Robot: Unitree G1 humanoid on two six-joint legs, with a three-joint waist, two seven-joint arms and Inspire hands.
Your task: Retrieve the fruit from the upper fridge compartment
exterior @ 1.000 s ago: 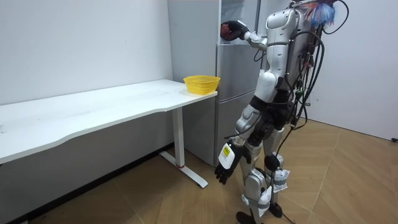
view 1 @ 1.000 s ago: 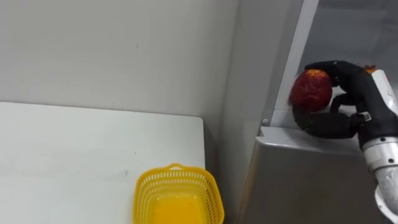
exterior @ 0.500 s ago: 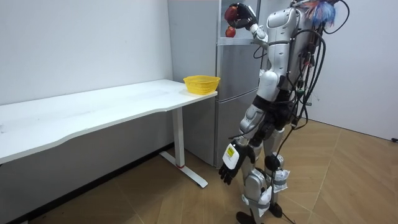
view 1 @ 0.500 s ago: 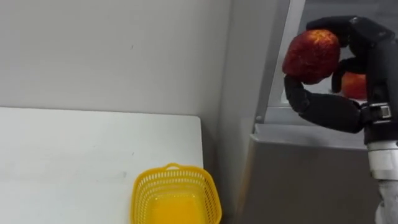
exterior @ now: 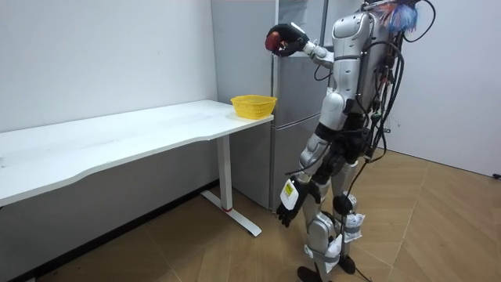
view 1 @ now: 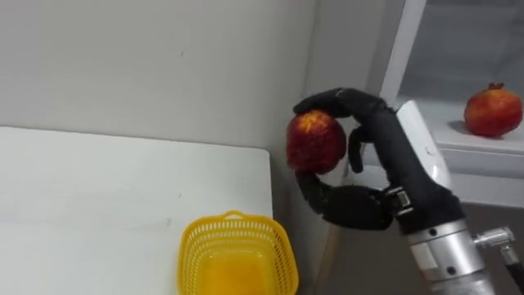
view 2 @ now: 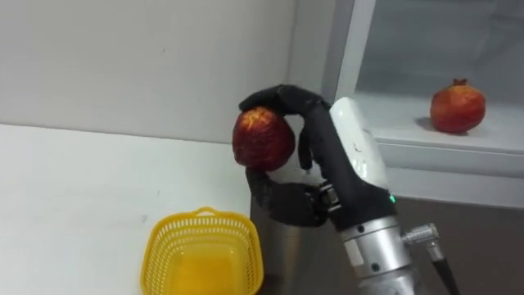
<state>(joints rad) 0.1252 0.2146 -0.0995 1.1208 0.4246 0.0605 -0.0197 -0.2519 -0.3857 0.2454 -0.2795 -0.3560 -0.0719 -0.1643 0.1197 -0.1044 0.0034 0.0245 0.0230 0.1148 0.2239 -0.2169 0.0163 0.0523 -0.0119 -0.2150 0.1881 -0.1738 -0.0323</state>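
Since half a second ago the right hand has come out of the upper fridge compartment with the pomegranate and has moved toward the robot's left and a little lower. It is now in front of the fridge's grey side wall, just past the right edge of the white table.

The fruit is in the air, touching neither the table nor the fridge. It hangs higher than the yellow basket and a little to its right. The basket stands at the table's right end, near the edge, and its top is open. Between the table's edge and the fridge there is only a narrow gap. Above the table the space is free up to the wall.

The right hand is closed around the pomegranate. The fingers curl over its top and the thumb presses from below, so the fruit's red front stays visible.

A second pomegranate sits on the fridge shelf, well apart from the hand.

In the room view the robot stands upright before the fridge, and its left hand hangs beside the thigh with loose fingers, holding nothing.
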